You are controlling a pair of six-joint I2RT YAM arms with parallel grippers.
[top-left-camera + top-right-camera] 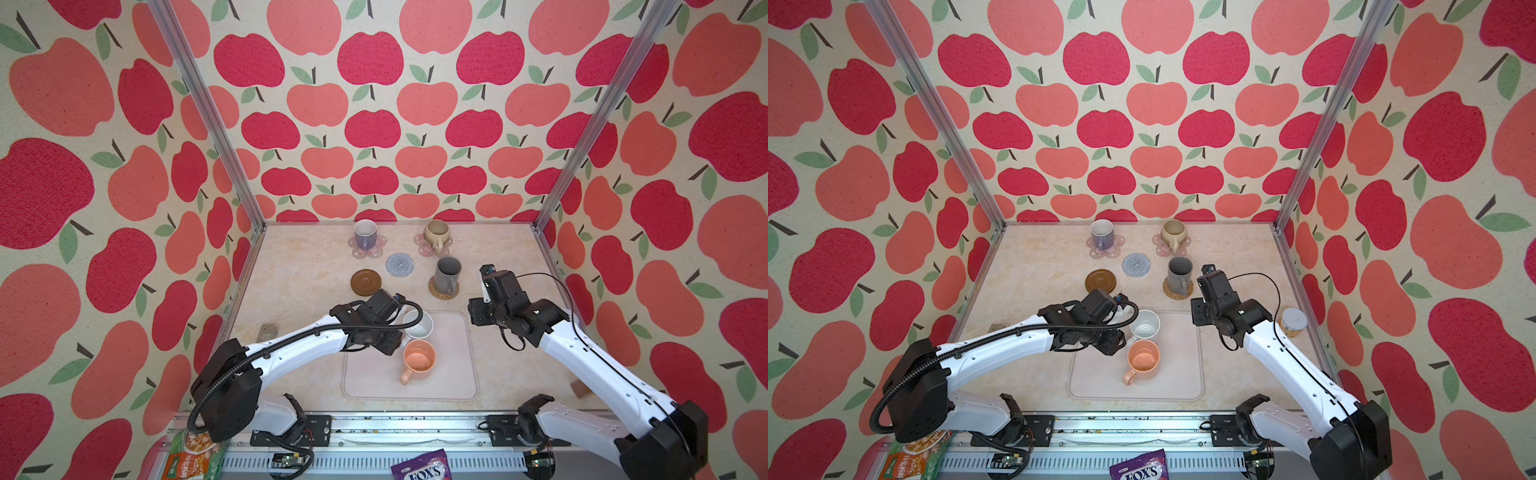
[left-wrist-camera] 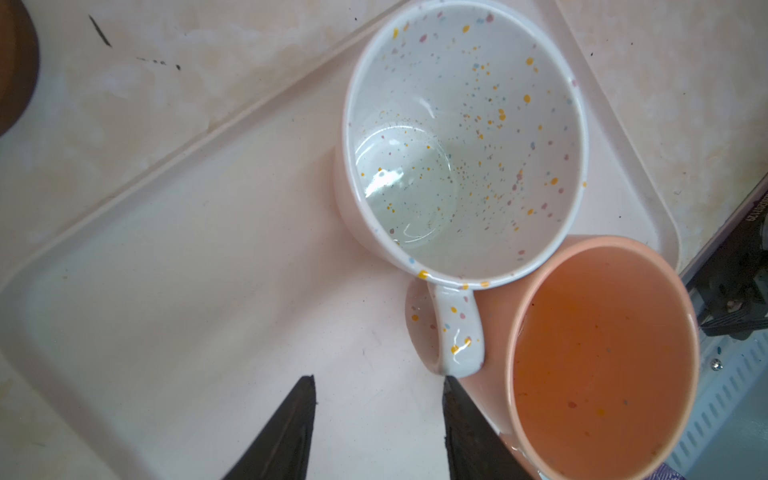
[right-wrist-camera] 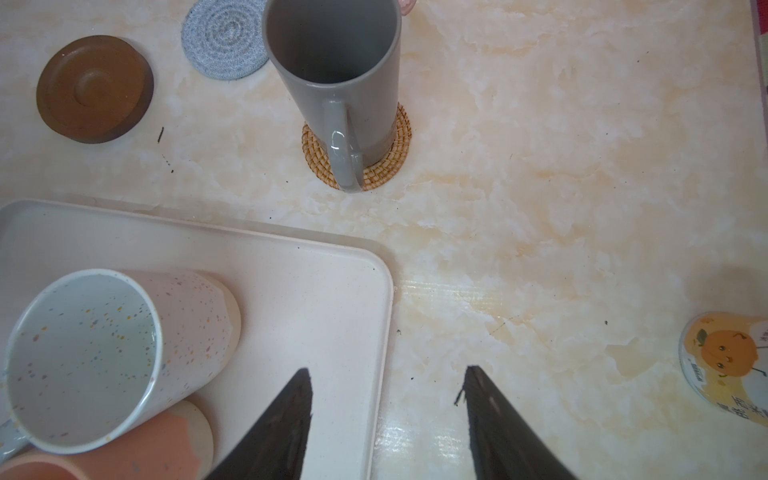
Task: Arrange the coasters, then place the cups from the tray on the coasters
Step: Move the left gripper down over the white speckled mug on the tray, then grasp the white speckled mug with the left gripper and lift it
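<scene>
**Two mugs on the tray, three on coasters, both grippers spread and empty**

Two mugs stand upright on the tray [image 1: 455, 361], mouths up. The white mug [image 1: 418, 324] sits near the middle of the far edge. The peach mug [image 1: 419, 359] is just nearer the camera, close against it; whether they touch cannot be told. The white mug's handle points to the near left and lies right beside the peach mug's wall. The peach mug's handle also points to the near left.

In the wrist view the left gripper [image 2: 378, 379] hangs over the tray with its jaws apart and nothing between them. One fingertip [image 2: 449, 384] is just short of the white mug's handle.

The right gripper [image 3: 387, 370] is also spread and empty. One finger is over the tray's corner and one over the bare table [image 1: 303, 270]. A small jar [image 3: 727, 368] stands off to its side.

Further back, the lavender mug [image 1: 365, 232] stands on the left-hand pink flower coaster [image 1: 358, 252]. The beige mug [image 1: 436, 232] stands on the right-hand pink flower coaster [image 1: 421, 244]. Both handles face the near edge.

The tall dark grey mug [image 1: 446, 275] has its long axis vertical and stands on the rattan coaster [image 1: 436, 293]. Its handle faces the near edge too.

The blue-grey crocheted coaster [image 1: 400, 264] and the dark brown disc [image 1: 365, 282] lie flat and bare.
</scene>
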